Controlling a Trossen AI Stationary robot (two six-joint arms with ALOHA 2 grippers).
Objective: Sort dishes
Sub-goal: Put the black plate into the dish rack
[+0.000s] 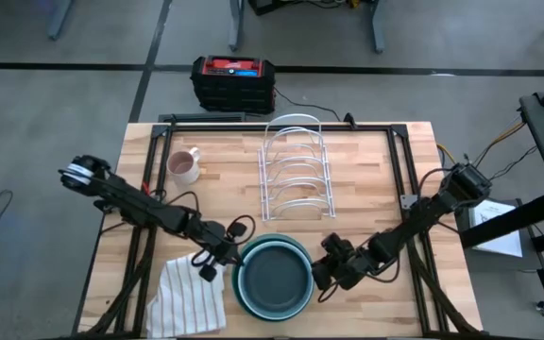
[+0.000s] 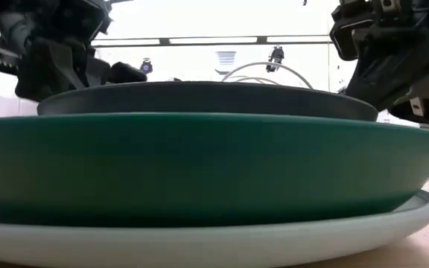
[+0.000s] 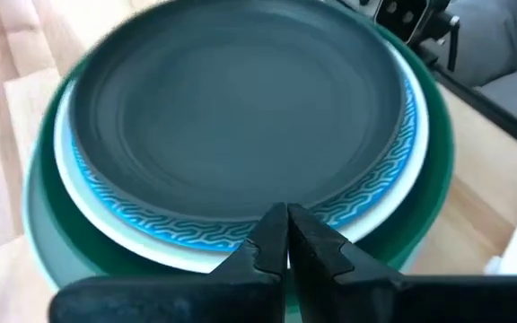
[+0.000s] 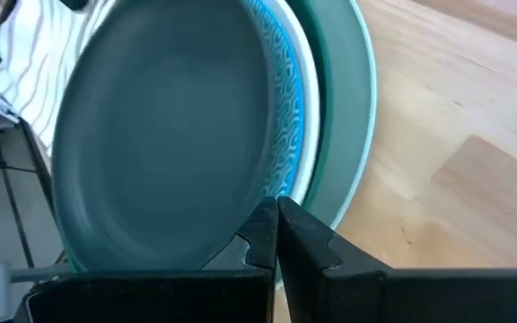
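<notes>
Several round plates are stacked near the table's front edge (image 1: 274, 276). A dark grey plate (image 3: 240, 108) lies on top. Under it lie a white plate with a blue pattern (image 3: 393, 170), a deep green one (image 2: 199, 164) and a wide pale one (image 2: 199, 242), which rests on the wood. My left gripper (image 3: 287, 235) is shut at the stack's left rim (image 1: 217, 260). My right gripper (image 4: 272, 224) is shut at the stack's right rim (image 1: 327, 274). Both slant down toward the plates. My left gripper's shut fingertips stand at the dark top plate's edge (image 3: 267, 213), coming in slanting from the table's left; I cannot tell whether they touch it. My right gripper's shut fingertips stand at the dark plate's opposite edge (image 4: 254, 211), slanting from the right; I cannot tell whether they touch it.
A white striped cloth (image 1: 192, 297) lies just left of the stack, under my left arm. A wire dish rack (image 1: 296, 170) stands behind the stack, with a mug (image 1: 185, 166) to its left. A black and red box (image 1: 234, 80) sits on the floor beyond the far edge.
</notes>
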